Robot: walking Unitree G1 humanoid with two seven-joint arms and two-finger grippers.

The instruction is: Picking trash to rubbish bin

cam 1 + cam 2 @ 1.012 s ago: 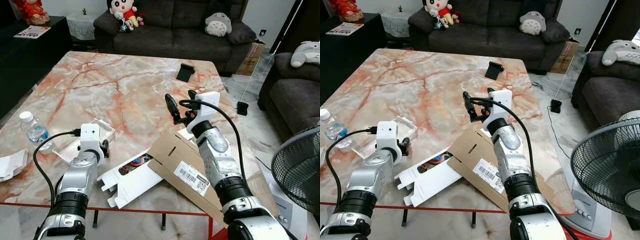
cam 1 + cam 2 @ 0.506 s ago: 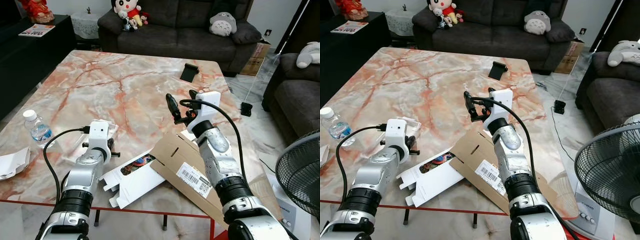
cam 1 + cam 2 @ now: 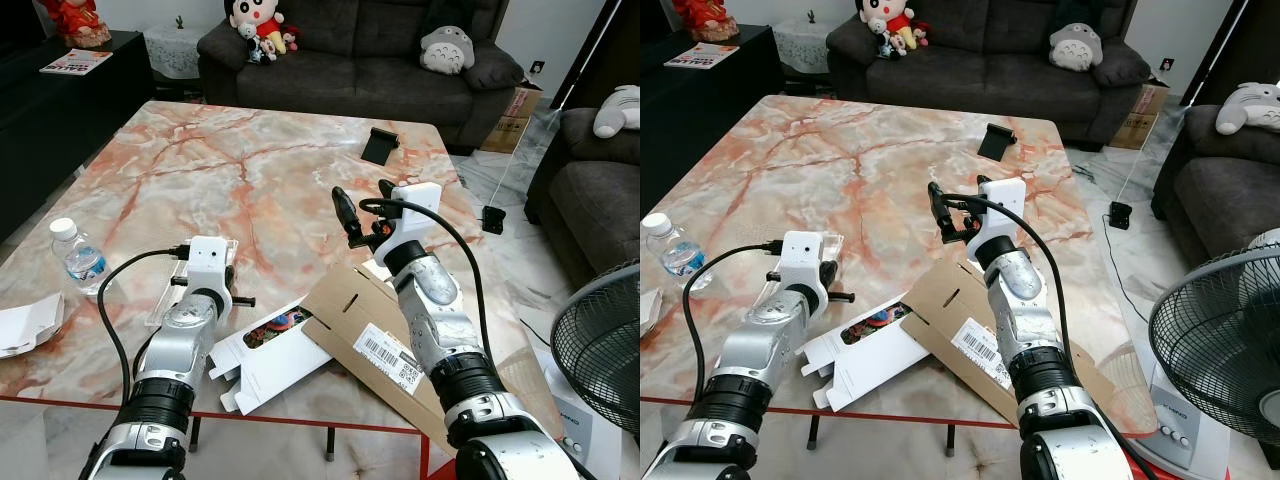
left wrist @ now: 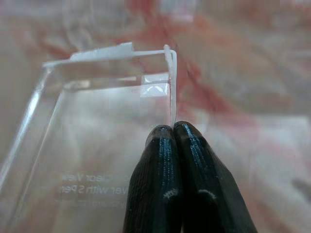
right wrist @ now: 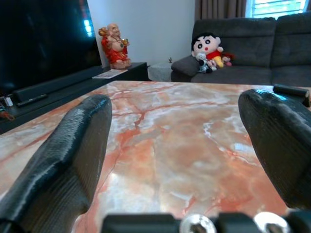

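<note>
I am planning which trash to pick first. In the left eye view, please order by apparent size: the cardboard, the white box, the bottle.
1. Cardboard, largest.
2. White box.
3. Bottle, smallest, though it stands a little farther from the camera than the other two.

Little can be read here. In the left wrist view, faint white print runs along the lower left of the clear plastic box [image 4: 92, 145]; it is blurred, and only fragments such as "Clear View" and "with S Pen" can be made out. In the head views, just below centre, a white shipping label [image 3: 388, 357] with a black barcode is stuck on the brown cardboard [image 3: 350, 310]; its small print is too fine to read. The water bottle [image 3: 80, 260] at the left edge carries a blue label, illegible.
</note>
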